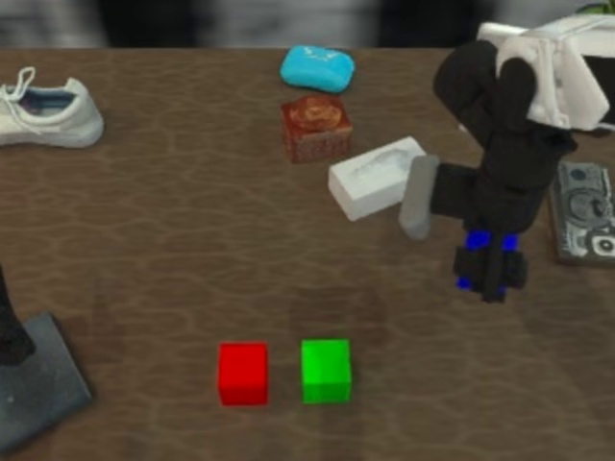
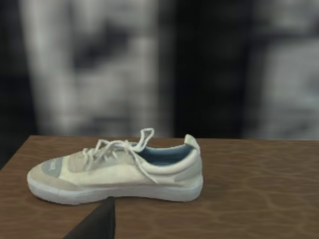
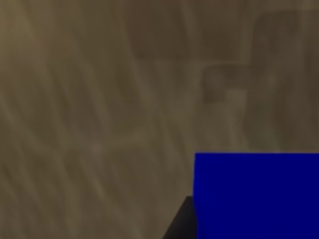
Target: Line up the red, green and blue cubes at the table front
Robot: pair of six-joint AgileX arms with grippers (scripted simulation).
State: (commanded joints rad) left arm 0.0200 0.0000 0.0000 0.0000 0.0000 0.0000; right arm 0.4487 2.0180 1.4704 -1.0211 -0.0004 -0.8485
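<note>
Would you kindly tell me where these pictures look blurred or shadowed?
Top view: the backdrop beyond the dark brown veined table is soft, faint shadow above the bright green cube. Left wrist view: backdrop blurred, white lace-up sneaker sharper. Right wrist view: tabletop smeared, deep blue cube crisp-edged.

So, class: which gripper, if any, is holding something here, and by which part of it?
The right gripper holds the blue cube, clamped by its opposite sides, above the table. The left gripper, parked at the table's left edge, holds nothing visible.

Even soft light; blurred backdrop
</note>
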